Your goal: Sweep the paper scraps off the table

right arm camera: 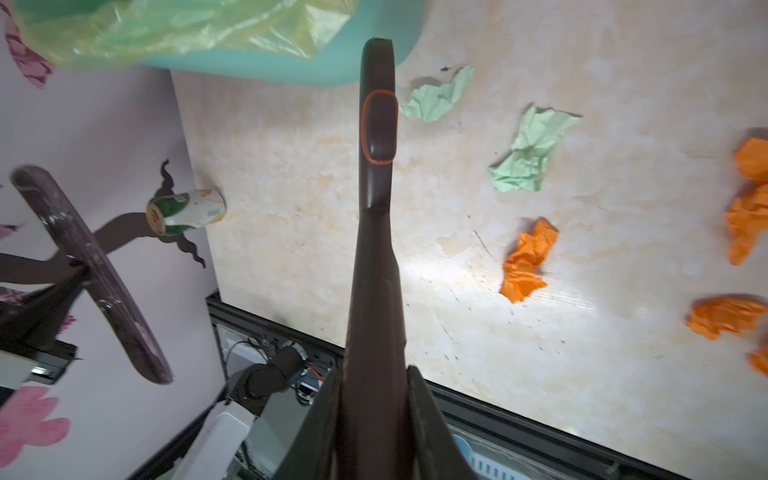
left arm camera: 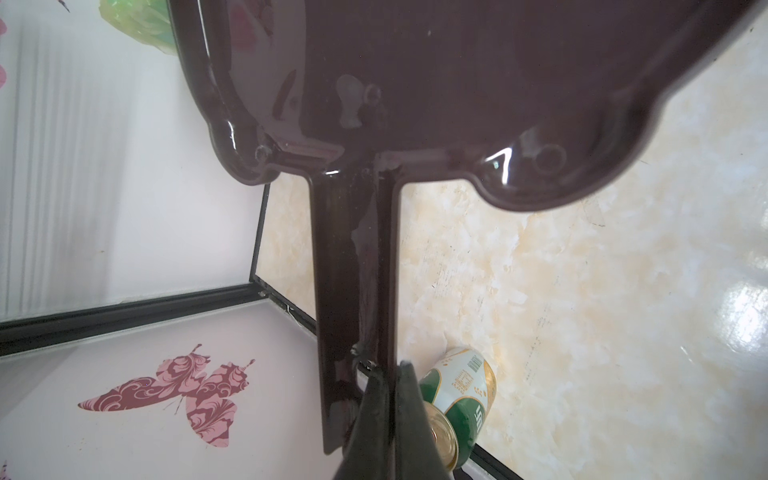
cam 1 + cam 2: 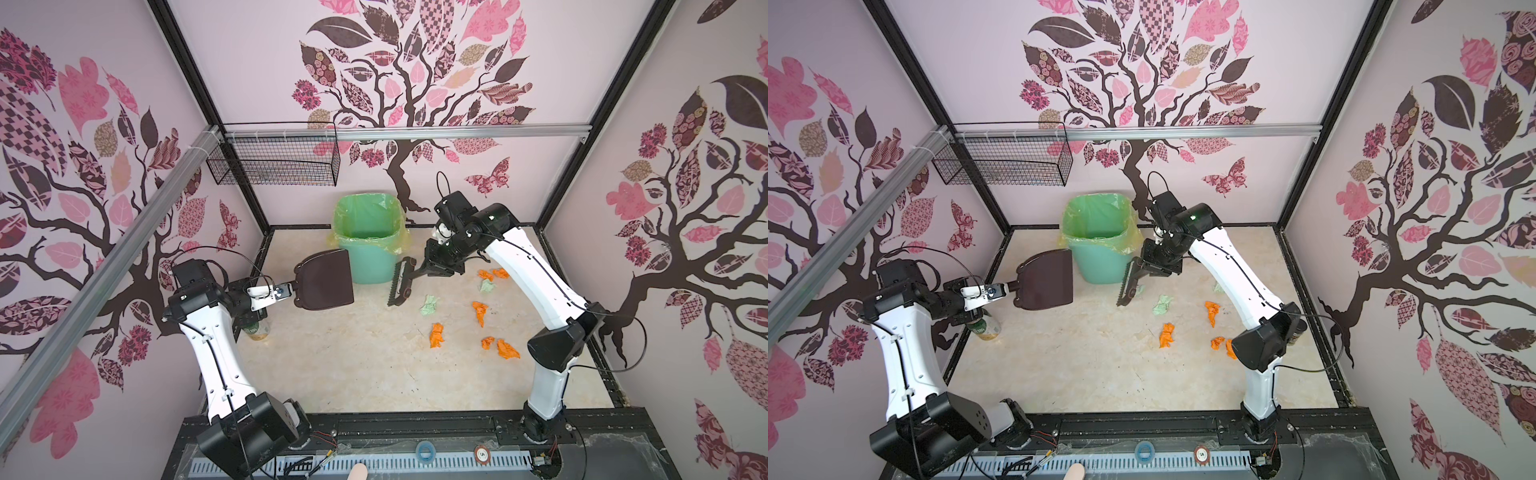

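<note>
**Left, 9 o'clock of the table (image 3: 353, 374):** I found the left gripper (image 3: 289, 291) pressed together on the handle of the dark dustpan (image 3: 326, 278). The pan hung off the surface with its open lip toward 3 o'clock, and no scraps showed in it. A green-and-white can (image 3: 258, 330) sat under that arm at the table's edge.

**Centre, 12 o'clock:** The lined green bin (image 3: 368, 245) stood against the back wall.

**Right, about 1 o'clock:** Just beside the bin, the right gripper (image 3: 428, 269) pinched the brush (image 3: 401, 282) by its handle. The bristles faced the pan and appeared clear of the surface. The paper scraps (image 3: 436, 334), orange and mint, lay scattered between 2 and 4 o'clock. All were on the table, well apart from the pan.

**Assessment:** Gathering was not yet done. In my judgement the pan lip should first be set flat on the table beside the scraps. The brush should then be carried beyond the farthest wads and drawn toward the lip in short, low strokes. Light paper may skip under the bristles or roll past the pan's sides.
</note>
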Motion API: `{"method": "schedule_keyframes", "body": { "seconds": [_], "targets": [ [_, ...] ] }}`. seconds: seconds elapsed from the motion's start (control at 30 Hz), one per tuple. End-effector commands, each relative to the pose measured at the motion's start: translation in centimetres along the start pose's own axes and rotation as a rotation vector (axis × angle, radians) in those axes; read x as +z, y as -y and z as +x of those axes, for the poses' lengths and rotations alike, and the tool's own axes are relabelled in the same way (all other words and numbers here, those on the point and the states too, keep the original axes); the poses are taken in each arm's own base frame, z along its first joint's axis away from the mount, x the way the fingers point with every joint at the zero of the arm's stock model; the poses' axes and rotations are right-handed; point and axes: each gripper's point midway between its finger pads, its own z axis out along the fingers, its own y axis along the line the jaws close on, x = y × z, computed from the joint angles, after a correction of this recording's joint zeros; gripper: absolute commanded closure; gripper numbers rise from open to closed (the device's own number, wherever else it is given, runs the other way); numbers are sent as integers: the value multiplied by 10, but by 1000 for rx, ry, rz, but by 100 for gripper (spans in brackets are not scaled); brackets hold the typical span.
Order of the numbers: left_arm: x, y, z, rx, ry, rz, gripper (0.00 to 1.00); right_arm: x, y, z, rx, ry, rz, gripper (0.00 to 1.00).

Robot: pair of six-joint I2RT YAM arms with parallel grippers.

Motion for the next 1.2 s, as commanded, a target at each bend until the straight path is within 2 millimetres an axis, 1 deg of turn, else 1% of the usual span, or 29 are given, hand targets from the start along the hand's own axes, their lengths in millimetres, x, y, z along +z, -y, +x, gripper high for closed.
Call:
{"method": "schedule_keyframes", "body": {
  "seconds": [0.0, 0.1, 0.2, 0.37, 0.43, 0.53, 0.67, 0.83, 0.9, 1.03, 1.17],
  "targets": [
    [0, 10, -2, -11, 9, 18, 100, 33, 4, -17, 124, -49, -49, 100],
    [1, 13, -2, -10, 9, 28, 100, 53, 12, -23, 184, -62, -63, 100],
    [3, 15, -2, -11, 14, 27, 100, 67, 14, -28, 216, -58, -81, 100],
    [6, 14, -1, -27, 28, 30, 100, 81, 15, -39, 235, -48, -90, 100],
    [7, 16, -1, -29, 28, 35, 100, 87, 20, -40, 243, -58, -81, 100],
    [7, 17, 0, -26, 24, 36, 100, 95, 35, -37, 249, -80, -43, 100],
    [7, 18, 0, -22, 25, 37, 100, 92, 58, -23, 245, -107, 12, 100],
    [7, 18, -6, -19, 56, 27, 100, 84, 100, 1, 272, -165, 70, 100],
    [7, 19, -7, -19, 59, 31, 100, 75, 114, 8, 284, -166, 86, 100],
    [8, 24, -7, -18, 60, 40, 100, 44, 137, 23, 290, -154, 125, 100],
    [11, 29, -7, -14, 64, 49, 100, 18, 146, 44, 268, -164, 162, 100]
  ]
}}
